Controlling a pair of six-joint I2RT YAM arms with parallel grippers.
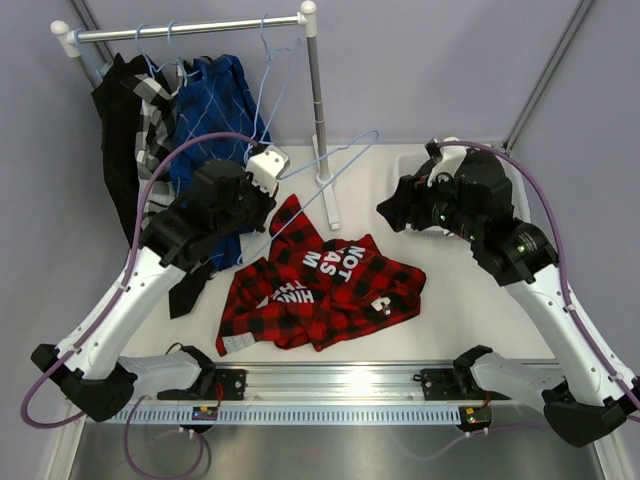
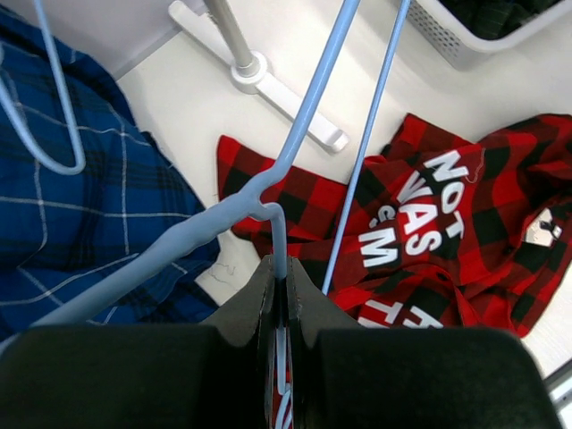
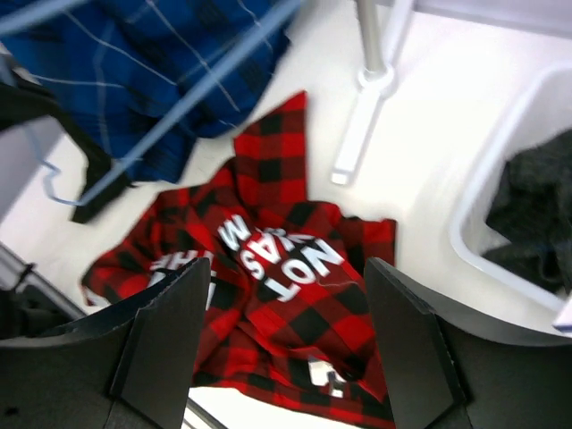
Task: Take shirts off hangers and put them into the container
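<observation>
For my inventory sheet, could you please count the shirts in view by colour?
Red plaid shirt: 1
Blue shirt: 1
Black-white check shirt: 1
Black shirt: 1
Grey shirt in basket: 1
Total: 5

Table centre: red-and-black plaid fabric shirt (image 1: pixel 320 290) lies spread on the white table (image 1: pixel 470 310), in front of the rail's foot.
Back left: white-and-metal clothes rail (image 1: pixel 190 28); blue thin-checked shirt (image 1: pixel 215 110) hangs from it, with the black-and-white checked shirt (image 1: pixel 150 115) on its left.
Back right: white perforated plastic basket (image 3: pixel 465 214), right of the rail's foot; dark grey shirt (image 3: pixel 536 206) lies inside.
Between: thin light-blue wire hanger (image 2: pixel 299 121) slants over the plaid shirt's left edge towards the rail's foot.
</observation>
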